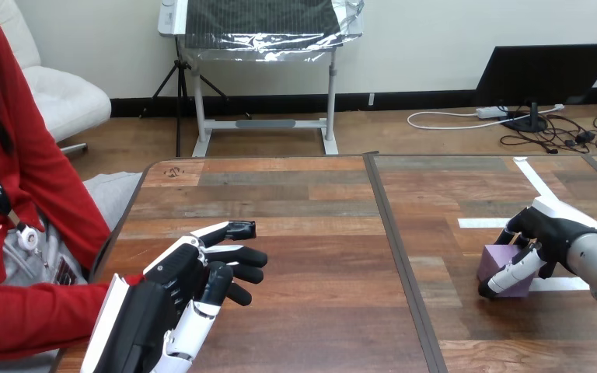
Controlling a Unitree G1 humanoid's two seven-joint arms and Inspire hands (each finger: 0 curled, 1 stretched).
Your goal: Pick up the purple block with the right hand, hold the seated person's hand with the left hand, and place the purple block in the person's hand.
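Observation:
The purple block (499, 258) rests on the wooden table (311, 233) at the right. My right hand (550, 235) comes in from the right edge, its fingers and thumb curled round the block. At the lower left my left hand (177, 273) is held well above the table's left edge, back upward, fingers stretched out toward the right. The person's red sleeve (39, 318) reaches in from the left and ends beneath that hand. The person's hand itself is hidden under it, so I cannot tell whether the two touch.
A dark seam (395, 241) runs down the table from back to front, between my two hands. White tape strips (540, 185) mark the right part of the table around the block. The person sits close against the left edge.

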